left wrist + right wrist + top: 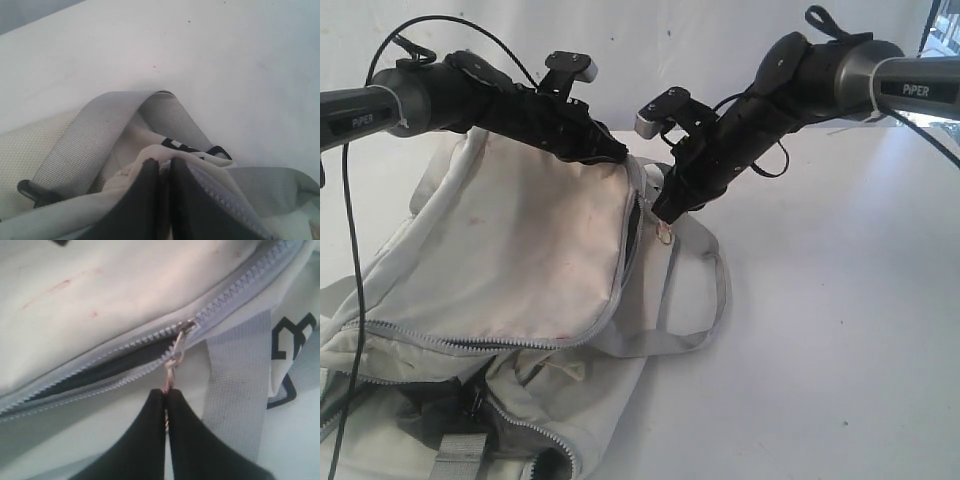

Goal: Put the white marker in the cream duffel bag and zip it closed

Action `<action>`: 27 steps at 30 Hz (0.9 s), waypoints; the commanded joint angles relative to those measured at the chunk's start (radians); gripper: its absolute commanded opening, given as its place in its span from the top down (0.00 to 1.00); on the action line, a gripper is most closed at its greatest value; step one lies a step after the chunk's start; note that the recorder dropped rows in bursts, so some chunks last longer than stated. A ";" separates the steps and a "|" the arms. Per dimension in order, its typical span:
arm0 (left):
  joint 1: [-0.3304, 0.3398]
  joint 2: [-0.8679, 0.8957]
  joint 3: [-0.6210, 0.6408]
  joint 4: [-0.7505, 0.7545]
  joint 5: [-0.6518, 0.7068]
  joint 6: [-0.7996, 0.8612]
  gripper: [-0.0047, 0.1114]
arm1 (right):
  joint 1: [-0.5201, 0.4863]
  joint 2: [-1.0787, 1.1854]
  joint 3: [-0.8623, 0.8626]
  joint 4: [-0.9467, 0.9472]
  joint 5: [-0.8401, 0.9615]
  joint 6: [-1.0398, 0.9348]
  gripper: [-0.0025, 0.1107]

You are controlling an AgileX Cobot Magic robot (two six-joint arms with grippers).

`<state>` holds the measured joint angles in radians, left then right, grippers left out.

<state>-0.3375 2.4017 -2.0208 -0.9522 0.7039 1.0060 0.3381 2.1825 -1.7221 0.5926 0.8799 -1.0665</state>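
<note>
Here's the cream duffel bag (540,230), slumped on the white bench (840,300) with its top panel lifted. The left gripper (160,162) is clenched on a bunch of the bag's fabric at the upper edge, just beside the zipper (100,367). The right gripper (166,395) is pinched tight on the metal zipper pull (172,362), right next to a grey webbing strap (235,375). The zipper gapes partway, dark lining showing!

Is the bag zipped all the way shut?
No, the zipper on the cream duffel bag shows a dark open gap between its teeth.
</note>
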 commanded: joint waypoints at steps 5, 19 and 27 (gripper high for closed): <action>0.007 -0.016 -0.006 -0.004 -0.097 -0.117 0.96 | 0.001 -0.037 0.002 -0.031 0.093 0.067 0.98; 0.007 -0.016 -0.006 -0.010 -0.176 -0.184 0.96 | 0.012 -0.072 0.002 -0.007 0.124 0.060 0.98; 0.007 -0.016 -0.006 -0.010 -0.150 -0.191 0.96 | 0.012 -0.010 0.002 0.109 -0.047 0.008 0.83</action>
<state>-0.3329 2.3998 -2.0208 -0.9522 0.5559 0.8253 0.3491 2.1451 -1.7221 0.6720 0.8474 -1.0097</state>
